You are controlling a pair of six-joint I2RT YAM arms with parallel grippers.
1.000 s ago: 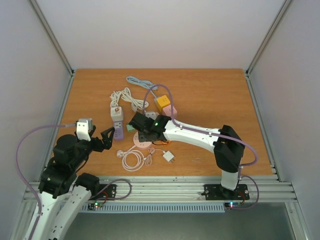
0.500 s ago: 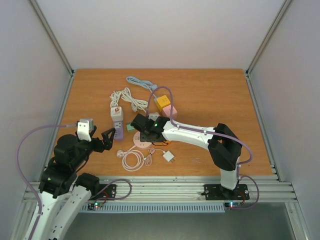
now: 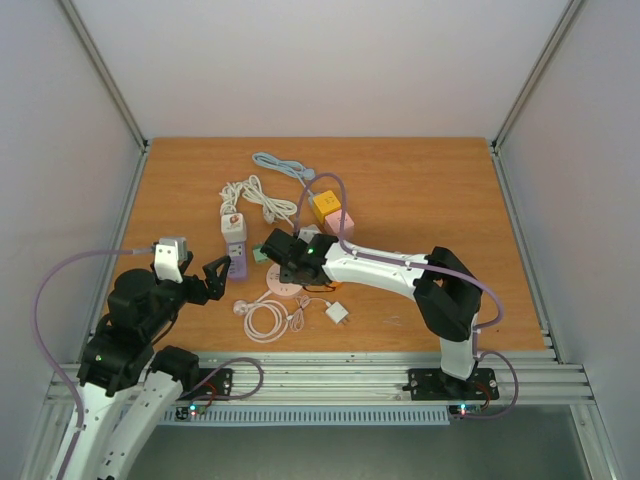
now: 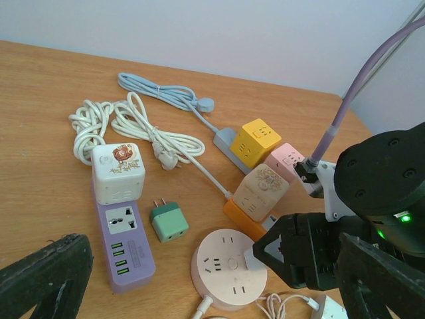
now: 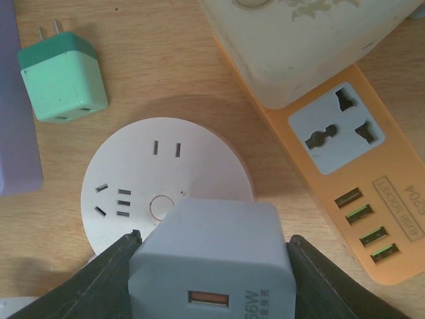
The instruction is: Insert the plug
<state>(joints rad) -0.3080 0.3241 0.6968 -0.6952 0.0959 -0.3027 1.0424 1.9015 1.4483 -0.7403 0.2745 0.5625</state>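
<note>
My right gripper is shut on a pale grey USB charger plug, one black finger on each side. The plug hovers over the near right part of a round pink socket, whose slots show beyond it. The plug's prongs are hidden. In the left wrist view the plug sits at the round socket's right edge, held by the right gripper. My left gripper stands open and holds nothing, left of the sockets at the end of a purple strip.
A green adapter lies beside the purple power strip, which carries a white cube. An orange strip with a cream cube lies right of the round socket. Yellow and pink cubes, white cables and a white charger lie around.
The right arm's elbow has shifted slightly left while its gripper stays over the round socket with the plug. The left arm has not moved.
</note>
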